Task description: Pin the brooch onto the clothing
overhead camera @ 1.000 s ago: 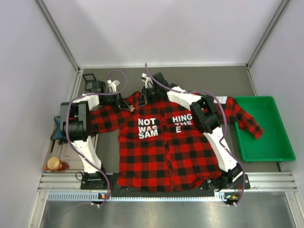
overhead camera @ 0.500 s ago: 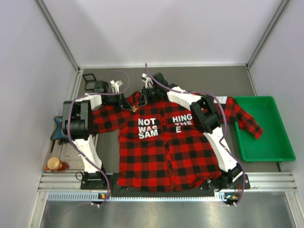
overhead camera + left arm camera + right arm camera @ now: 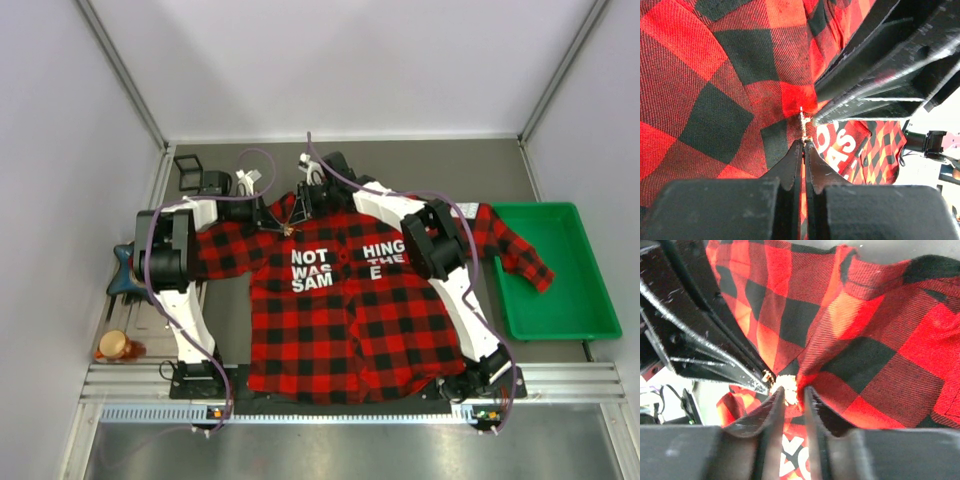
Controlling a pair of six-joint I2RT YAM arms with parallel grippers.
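The red-and-black plaid shirt (image 3: 340, 320) lies flat on the table, chest lettering up. Both grippers meet at its collar. My left gripper (image 3: 278, 218) is shut on the thin metal pin of the brooch (image 3: 802, 124); the tips show in the left wrist view (image 3: 803, 143) against the plaid cloth (image 3: 715, 75). My right gripper (image 3: 298, 210) faces it. In the right wrist view its tips (image 3: 791, 391) are slightly open around the pale white brooch (image 3: 788, 382) and a raised fold of shirt (image 3: 880, 355). The brooch is a tiny pale speck from above (image 3: 288, 228).
A green tray (image 3: 575, 300) stands at the right with the shirt's right cuff over its edge. At the left edge lie a dark blue object (image 3: 122, 272), a round orange-brown object (image 3: 115, 346) and a small black frame (image 3: 188, 165).
My left gripper has shifted a little to the right, toward the collar and the right gripper, with the pin in it. The right arm has hardly moved.
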